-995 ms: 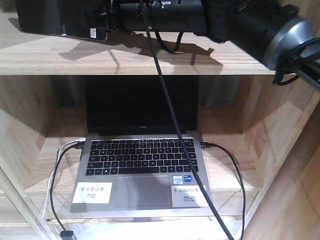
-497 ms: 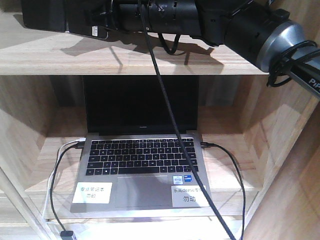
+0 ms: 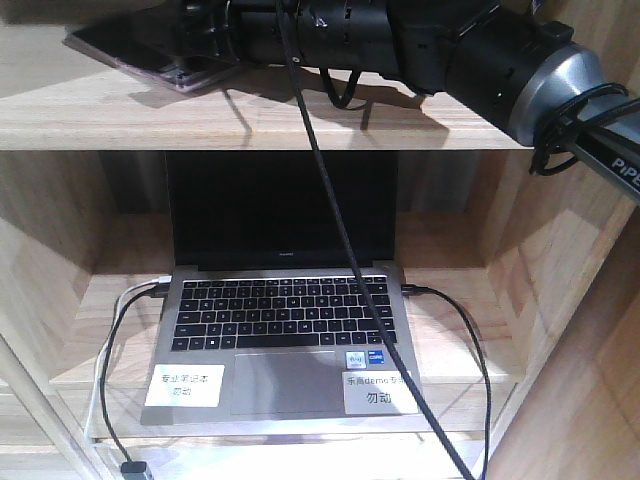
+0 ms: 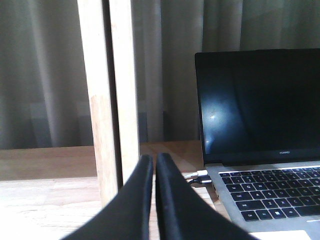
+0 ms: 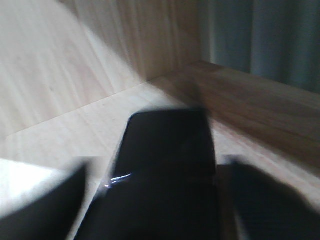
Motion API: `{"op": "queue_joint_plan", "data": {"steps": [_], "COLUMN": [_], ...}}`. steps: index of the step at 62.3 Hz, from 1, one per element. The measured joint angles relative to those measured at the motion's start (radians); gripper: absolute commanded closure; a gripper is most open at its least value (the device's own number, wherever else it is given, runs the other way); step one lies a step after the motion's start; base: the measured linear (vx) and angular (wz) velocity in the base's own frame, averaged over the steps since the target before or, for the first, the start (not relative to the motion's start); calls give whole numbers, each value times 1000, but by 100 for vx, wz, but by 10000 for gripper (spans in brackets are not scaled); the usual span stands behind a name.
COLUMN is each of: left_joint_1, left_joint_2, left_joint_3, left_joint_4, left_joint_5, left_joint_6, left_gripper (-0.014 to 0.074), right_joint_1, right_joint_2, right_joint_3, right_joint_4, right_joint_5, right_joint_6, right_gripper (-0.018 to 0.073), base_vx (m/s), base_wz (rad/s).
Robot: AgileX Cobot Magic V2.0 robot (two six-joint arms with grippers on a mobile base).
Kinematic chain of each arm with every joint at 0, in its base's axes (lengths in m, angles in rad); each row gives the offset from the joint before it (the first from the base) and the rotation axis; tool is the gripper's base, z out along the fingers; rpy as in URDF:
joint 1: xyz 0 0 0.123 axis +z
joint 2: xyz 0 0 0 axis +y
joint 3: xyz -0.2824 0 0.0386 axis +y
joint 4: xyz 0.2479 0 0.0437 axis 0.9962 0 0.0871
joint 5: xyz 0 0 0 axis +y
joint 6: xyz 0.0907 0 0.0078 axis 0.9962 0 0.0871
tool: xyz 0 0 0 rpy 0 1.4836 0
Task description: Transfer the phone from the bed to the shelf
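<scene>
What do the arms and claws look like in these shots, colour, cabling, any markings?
The right arm is black with a silver-grey metal collar and white lettering beginning "PiPE" on a black link. Black cables loop around it, one trailing down past the laptop. The right claw shows only blurred dark fingers. The left claw has two slim, curved, matte-black fingers.

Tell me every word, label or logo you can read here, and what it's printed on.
"PiPE", cut off by the frame edge: on the right arm.
Brand name under the laptop screen: too small to read.
White label left of the laptop's trackpad: Chinese characters, too blurred to read.
White label right of the trackpad: "demo" amid Chinese characters, the rest unclear.
Sticker on the phone: unreadable.
</scene>
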Motion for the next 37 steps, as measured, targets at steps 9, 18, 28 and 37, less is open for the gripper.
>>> {"op": "queue_joint_plan", "data": {"steps": [9,18,28,37], "left_joint_1": [0,0,0,0], "left_joint_2": [0,0,0,0], "left_joint_3": [0,0,0,0], "left_joint_4": [0,0,0,0], "left_joint_5": [0,0,0,0], "left_joint_6": [0,0,0,0], "left_gripper": [595,595,595,595], "right_joint_1": [0,0,0,0], "right_joint_2": [0,-7,-34,-79], "right_joint_3": [0,0,0,0], "right_joint_4": [-9,-31,-73,-90], "right_joint_5": [-4,-4,5,47], "right_joint_6": [1,1,4,17], "right_gripper": [-150,-115,-20,169], "base_vx": [0,0,0,0], "base_wz": [0,0,0,0]}}
